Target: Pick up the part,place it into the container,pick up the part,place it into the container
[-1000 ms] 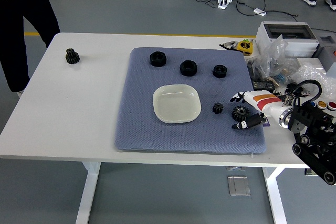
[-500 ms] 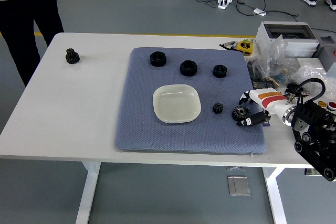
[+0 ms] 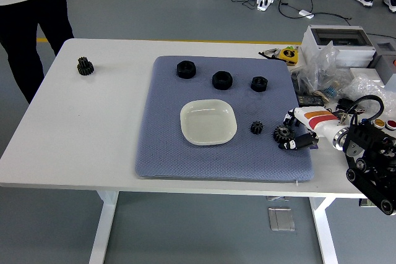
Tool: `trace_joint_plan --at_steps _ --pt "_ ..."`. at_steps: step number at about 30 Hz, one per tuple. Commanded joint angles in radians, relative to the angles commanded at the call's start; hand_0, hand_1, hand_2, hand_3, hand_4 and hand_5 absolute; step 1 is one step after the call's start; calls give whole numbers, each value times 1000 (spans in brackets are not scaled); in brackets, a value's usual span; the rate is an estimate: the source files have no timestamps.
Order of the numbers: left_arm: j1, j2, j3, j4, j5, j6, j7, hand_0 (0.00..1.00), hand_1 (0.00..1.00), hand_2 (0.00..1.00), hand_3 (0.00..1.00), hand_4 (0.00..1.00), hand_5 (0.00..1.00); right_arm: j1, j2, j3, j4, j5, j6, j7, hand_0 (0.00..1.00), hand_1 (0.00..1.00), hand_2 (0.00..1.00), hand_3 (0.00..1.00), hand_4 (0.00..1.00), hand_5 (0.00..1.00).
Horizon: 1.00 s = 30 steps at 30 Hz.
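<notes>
Right robot hand is reaching in from the right, fingers curling around the toothed gear on the blue mat, grip not clearly closed; smaller gear lying just beside, white container sitting mid-mat

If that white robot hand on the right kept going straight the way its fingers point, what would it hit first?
Most likely the larger black gear, which sits just off the tips of the right hand, between its thumb and fingers. The smaller gear and then the white dish lie further along that line. Height above the mat is hard to judge.
</notes>
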Motion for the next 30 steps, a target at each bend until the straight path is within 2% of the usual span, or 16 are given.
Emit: trace_joint_plan --at_steps 1,2,7,8,13,14,19,20,25,26,30 --pt "0 0 -1 0 2 0 0 629 634 623 564 632 552 0 -1 1 2 3 -2 2 266 471 556 553 950 435" --pt "0 0 0 0 1 0 0 629 634 622 564 632 552 -1 -1 1 3 5 -4 3 166 379 475 522 896 402" --pt "0 -1 0 1 -2 1 -1 629 634 622 564 632 552 -3 -1 -1 6 1 -10 3 166 379 475 522 896 402" --pt "0 -1 1 1 -2 0 -1 629 633 622 564 632 552 -4 -1 -1 5 0 -11 3 105 282 419 506 849 382" --pt "0 -1 2 0 -2 0 -1 629 633 622 564 632 552 -5 3 -4 0 -4 -18 5 105 282 419 506 849 382" --pt "0 0 1 0 -2 0 -1 629 633 622 563 632 552 -5 4 -5 -1 -5 -19 5 89 234 386 501 813 367" --pt "-1 0 3 0 -5 0 -2 629 633 622 563 632 552 -5 4 -4 -1 -9 -25 6 89 234 386 501 813 367" --pt "-1 0 3 0 -4 0 -2 629 632 622 563 632 552 -5 4 -4 0 -9 -25 7 57 180 330 492 787 329" --pt "-1 0 3 0 -5 0 -2 629 632 622 563 632 552 -5 3 -2 1 -15 -28 8 57 180 330 492 787 329" --pt "0 0 3 0 -5 0 -2 629 632 621 564 634 554 -4 3 -2 1 -17 -29 8 18 115 265 479 862 238" --pt "0 0 1 0 -2 -1 -1 629 632 621 564 634 554 -5 2 -3 2 -22 -32 9 18 115 265 479 862 238"
